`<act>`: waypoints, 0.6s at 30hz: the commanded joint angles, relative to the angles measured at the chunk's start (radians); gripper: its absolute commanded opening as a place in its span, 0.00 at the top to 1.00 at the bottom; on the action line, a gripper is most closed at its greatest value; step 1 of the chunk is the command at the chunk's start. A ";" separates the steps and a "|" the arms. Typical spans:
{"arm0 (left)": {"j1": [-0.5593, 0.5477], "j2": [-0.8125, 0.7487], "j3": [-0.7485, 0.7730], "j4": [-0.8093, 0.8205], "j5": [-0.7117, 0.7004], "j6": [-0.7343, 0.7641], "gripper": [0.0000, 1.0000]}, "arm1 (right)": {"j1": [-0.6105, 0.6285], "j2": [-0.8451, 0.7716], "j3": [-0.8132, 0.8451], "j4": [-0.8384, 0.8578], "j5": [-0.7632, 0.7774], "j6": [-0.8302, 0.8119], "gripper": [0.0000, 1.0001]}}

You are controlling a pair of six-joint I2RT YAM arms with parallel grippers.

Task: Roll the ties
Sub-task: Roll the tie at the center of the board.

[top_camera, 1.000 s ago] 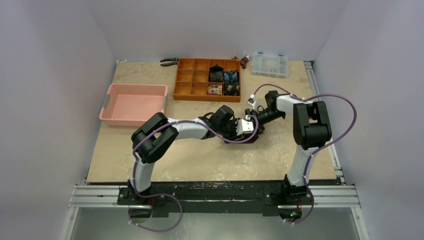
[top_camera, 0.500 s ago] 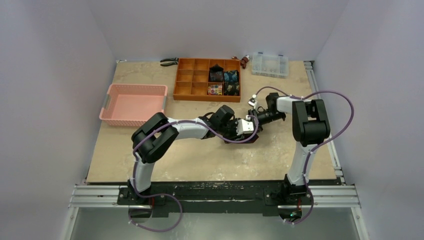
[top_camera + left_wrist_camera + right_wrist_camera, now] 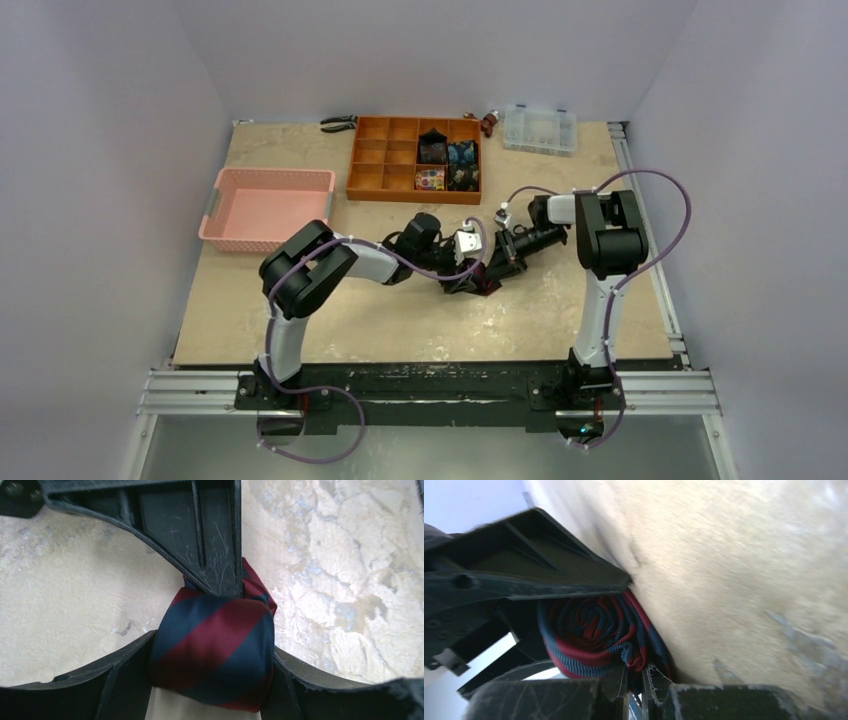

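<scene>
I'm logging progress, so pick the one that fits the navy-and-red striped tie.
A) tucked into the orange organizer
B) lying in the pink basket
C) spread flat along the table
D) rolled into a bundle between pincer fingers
D: the right wrist view shows the striped tie coiled in a spiral, and the left wrist view shows it bundled between the fingers of the left pincer.
</scene>
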 commanded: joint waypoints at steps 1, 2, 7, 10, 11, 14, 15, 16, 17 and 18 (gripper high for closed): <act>0.010 0.042 -0.069 0.239 0.078 -0.093 0.31 | 0.016 0.010 -0.001 0.020 0.323 -0.071 1.00; 0.010 0.047 -0.073 0.265 0.095 -0.095 0.30 | 0.017 0.004 -0.002 0.019 0.340 -0.071 1.00; -0.006 0.073 -0.051 0.230 0.108 -0.020 0.39 | 0.045 0.002 0.010 0.013 0.394 -0.074 1.00; -0.010 0.067 -0.057 0.194 0.090 0.034 0.39 | 0.065 -0.004 0.015 0.025 0.425 -0.062 1.00; -0.011 0.058 -0.066 0.189 0.084 0.049 0.37 | 0.074 -0.004 0.017 0.025 0.438 -0.060 1.00; -0.013 0.023 -0.086 0.174 0.081 0.088 0.31 | 0.098 0.004 0.031 0.024 0.486 -0.063 1.00; -0.012 0.007 -0.088 0.160 0.082 0.106 0.30 | 0.107 0.007 0.039 0.023 0.503 -0.066 1.00; -0.013 -0.013 -0.092 0.149 0.086 0.121 0.30 | 0.115 0.009 0.045 0.021 0.520 -0.073 1.00; -0.012 -0.023 -0.093 0.142 0.089 0.133 0.29 | 0.125 0.016 0.053 0.018 0.536 -0.080 1.00; -0.012 -0.030 -0.091 0.132 0.093 0.137 0.29 | 0.133 0.020 0.063 0.014 0.544 -0.085 1.00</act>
